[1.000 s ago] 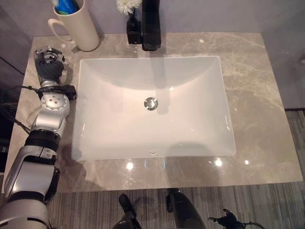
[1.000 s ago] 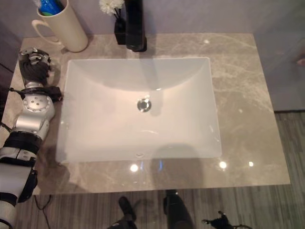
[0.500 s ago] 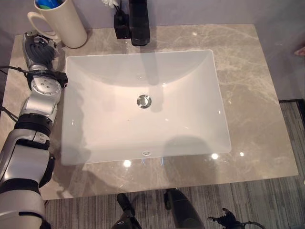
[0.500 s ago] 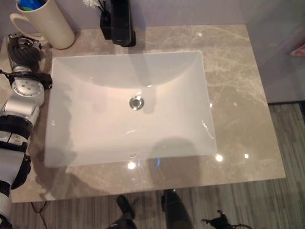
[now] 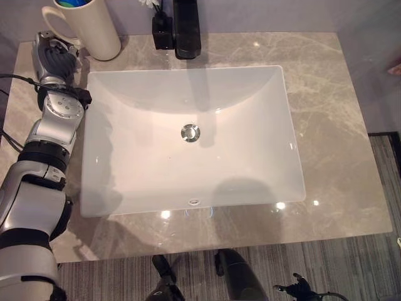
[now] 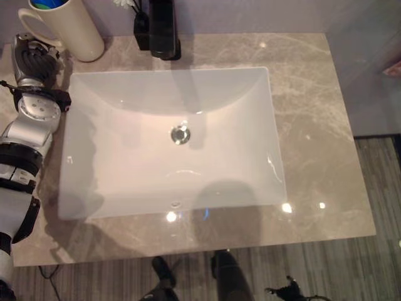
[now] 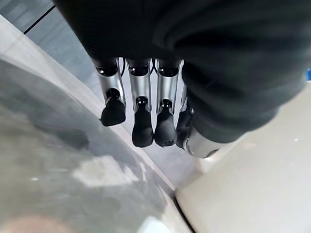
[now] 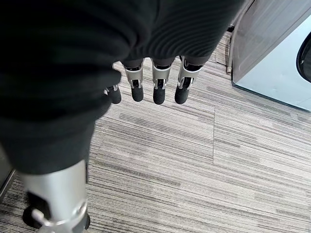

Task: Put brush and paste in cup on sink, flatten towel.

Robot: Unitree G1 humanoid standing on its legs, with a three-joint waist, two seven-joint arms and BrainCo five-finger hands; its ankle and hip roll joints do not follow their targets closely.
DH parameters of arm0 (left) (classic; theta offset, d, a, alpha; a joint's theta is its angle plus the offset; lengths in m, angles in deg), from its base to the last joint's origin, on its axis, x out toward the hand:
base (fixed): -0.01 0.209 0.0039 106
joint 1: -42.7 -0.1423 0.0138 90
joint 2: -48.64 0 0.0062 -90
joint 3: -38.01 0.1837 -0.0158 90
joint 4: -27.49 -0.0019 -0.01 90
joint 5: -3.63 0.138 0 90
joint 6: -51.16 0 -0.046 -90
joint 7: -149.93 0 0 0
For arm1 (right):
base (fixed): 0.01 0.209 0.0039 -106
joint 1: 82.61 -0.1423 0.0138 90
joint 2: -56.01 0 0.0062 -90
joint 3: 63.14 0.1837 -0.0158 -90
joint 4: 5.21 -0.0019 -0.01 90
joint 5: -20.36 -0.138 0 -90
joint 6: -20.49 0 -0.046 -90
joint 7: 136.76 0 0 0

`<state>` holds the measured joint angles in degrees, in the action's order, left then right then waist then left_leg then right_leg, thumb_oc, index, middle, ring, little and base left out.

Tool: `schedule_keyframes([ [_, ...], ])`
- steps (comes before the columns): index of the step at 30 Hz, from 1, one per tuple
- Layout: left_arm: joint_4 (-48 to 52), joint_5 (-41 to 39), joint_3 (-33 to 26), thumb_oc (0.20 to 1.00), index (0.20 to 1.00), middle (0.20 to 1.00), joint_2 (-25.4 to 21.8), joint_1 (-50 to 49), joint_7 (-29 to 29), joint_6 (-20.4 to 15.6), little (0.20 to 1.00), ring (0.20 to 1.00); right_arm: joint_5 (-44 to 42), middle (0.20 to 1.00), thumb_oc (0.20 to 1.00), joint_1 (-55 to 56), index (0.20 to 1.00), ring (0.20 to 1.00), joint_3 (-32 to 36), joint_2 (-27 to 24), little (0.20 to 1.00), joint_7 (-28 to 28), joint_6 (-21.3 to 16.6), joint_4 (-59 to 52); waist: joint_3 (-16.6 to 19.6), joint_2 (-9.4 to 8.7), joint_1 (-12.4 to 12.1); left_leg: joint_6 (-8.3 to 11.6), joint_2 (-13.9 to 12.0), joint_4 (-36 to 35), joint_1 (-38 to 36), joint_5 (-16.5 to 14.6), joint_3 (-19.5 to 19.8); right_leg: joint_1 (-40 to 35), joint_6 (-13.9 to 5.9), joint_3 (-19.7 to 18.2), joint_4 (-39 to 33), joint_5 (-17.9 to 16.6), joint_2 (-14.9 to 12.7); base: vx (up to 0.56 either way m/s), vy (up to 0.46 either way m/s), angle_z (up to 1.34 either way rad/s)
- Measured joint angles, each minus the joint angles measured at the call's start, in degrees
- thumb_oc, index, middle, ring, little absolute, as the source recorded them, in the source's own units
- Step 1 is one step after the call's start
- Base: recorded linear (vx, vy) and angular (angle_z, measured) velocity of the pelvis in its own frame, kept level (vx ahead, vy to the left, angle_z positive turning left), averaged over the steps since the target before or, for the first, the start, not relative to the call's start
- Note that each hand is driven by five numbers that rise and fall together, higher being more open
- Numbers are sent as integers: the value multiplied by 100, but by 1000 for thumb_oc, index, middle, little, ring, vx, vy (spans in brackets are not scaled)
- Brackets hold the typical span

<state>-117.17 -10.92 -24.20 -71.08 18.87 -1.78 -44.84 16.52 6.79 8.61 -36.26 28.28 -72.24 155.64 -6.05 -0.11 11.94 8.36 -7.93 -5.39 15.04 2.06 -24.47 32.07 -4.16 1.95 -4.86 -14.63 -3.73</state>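
**Left hand beside the cup, nothing in its grip**

The left hand point(image 5: 55, 55) moves low over the grey marble-patterned table point(image 5: 338, 113), just beside the tall cream ceramic cup with a handle point(image 5: 88, 28), between the cup's handle and the white rectangular sink basin point(image 5: 188, 135). In the left wrist view its fingers point(image 7: 142, 127) are nearly closed with the cup's cream wall close by, and they hold nothing. Judging by that, the hand is pushing the cup toward the faucet.

The cup holds something blue and green point(image 5: 70, 2) at its mouth; whether that is the brush, the paste or both I cannot tell. The basin is empty down to its round metal drain point(image 5: 190, 132). A black faucet point(image 5: 187, 28) stands behind it.

The right hand point(image 8: 150, 80) hangs relaxed and empty over grey striped flooring point(image 8: 204, 160).

I see no towel.
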Motion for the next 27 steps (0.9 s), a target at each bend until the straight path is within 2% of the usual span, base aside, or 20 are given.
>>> schedule_keyframes([
  [5, 239, 168, 94, 200, 200, 200, 198, -106, -6, 7, 200, 200, -6, 1000, 1000, 10, 1000, 1000, 8, 0, 1000, 1, 3, 4, 54, -41, 11, -7, 17, 0, 1, -4, 4, 1, 12, 0, 1, -20, -16, 0, 0, 0],
  [19, 159, 308, 218, 200, 200, 200, 254, -117, -1, 27, 200, 200, -7, 1000, 1000, 39, 1000, 1000, 16, 2, 1000, -5, 10, 6, 130, -48, 36, -8, 19, 1, -14, -3, -18, 1, 34, -9, 1, -66, -10, 1, -2, 0],
  [25, -164, 439, 107, 200, 200, 200, 388, -319, 71, 72, 200, 200, -2, 1000, 1000, 32, 1000, 1000, 27, -2, 1000, -10, 23, 19, 148, -40, 49, 1, -37, 1, -328, -10, -76, -269, 44, -31, 1, -40, 41, 42, -44, -6],
  [27, -225, 440, 110, 200, 200, 200, 416, -480, 61, 97, 200, 200, 0, 1000, 1000, -8, 1000, 1000, 154, -11, 1000, -30, 22, 122, 183, 24, 59, 2, -67, 0, -439, -10, 11, -419, 29, 24, 2, 35, 34, 102, -30, 7],
])
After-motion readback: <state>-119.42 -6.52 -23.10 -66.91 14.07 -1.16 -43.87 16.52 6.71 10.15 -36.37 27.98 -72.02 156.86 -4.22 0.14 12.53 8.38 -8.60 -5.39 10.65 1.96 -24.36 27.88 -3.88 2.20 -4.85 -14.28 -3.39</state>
